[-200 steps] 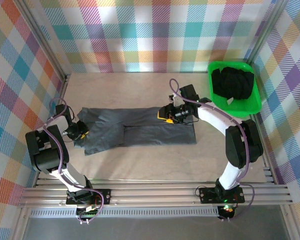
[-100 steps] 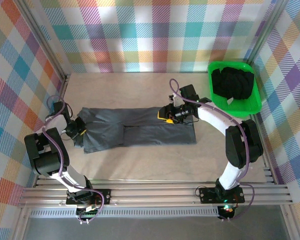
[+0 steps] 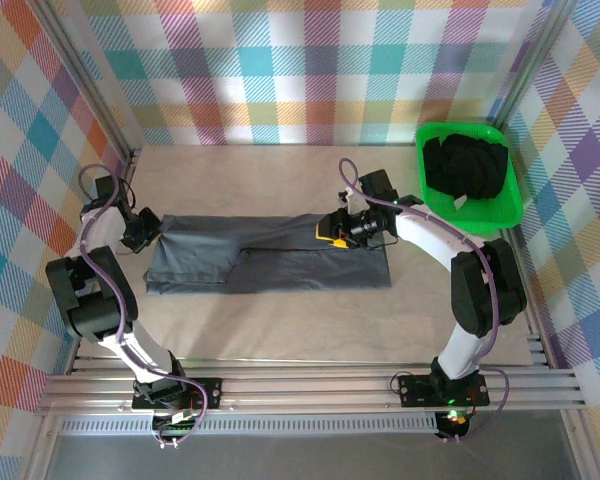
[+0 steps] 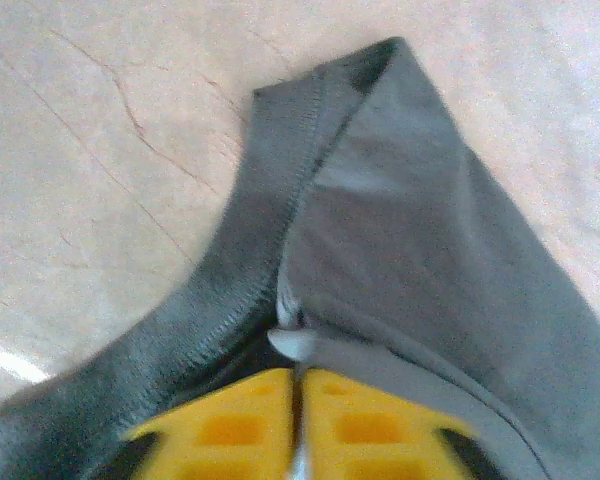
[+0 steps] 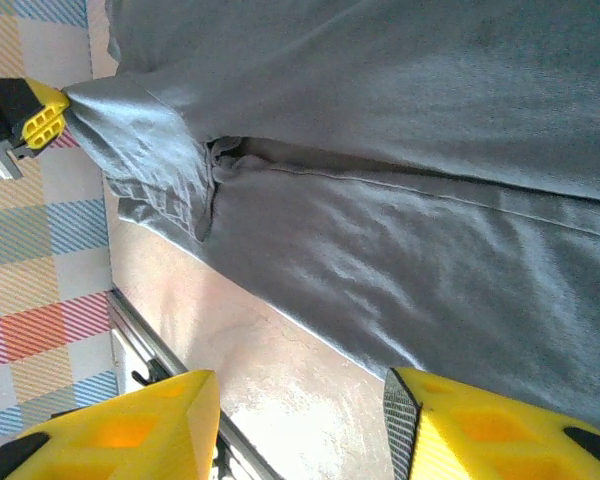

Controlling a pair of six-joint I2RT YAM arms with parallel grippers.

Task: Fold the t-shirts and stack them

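left claw (image 4: 300, 400): its yellow pads are pressed together on a pinch of cloth. A stitched edge of the dark slate grey t-shirt (image 3: 270, 260) comes out from between them and rises off the table to meet them.
right claw (image 5: 300, 425): its fingers stand apart with nothing between them. It hovers over the right half of the same shirt, and bare table and the shirt's edge show through the gap.
grip point: the left claw has the shirt's left end, at a corner where a hemmed fold doubles over.
shirt position: it lies flat on the pale stone-look table (image 3: 280, 330) as a long band, folded lengthwise, running from the left claw to past the right one.
handling: it looks soft, light and limp. It will probably sag and fold wherever it is unsupported, and a single pinch is likely to drag the rest behind it.
where to hold: hems and corners look best, since the stitched, doubled cloth gives a firmer bite. The pinch should catch every layer so the fold does not fall open.
black t-shirts (image 3: 465, 165): these are heaped in the bright green plastic tray (image 3: 512, 205) at the far right, well apart from the grey one.
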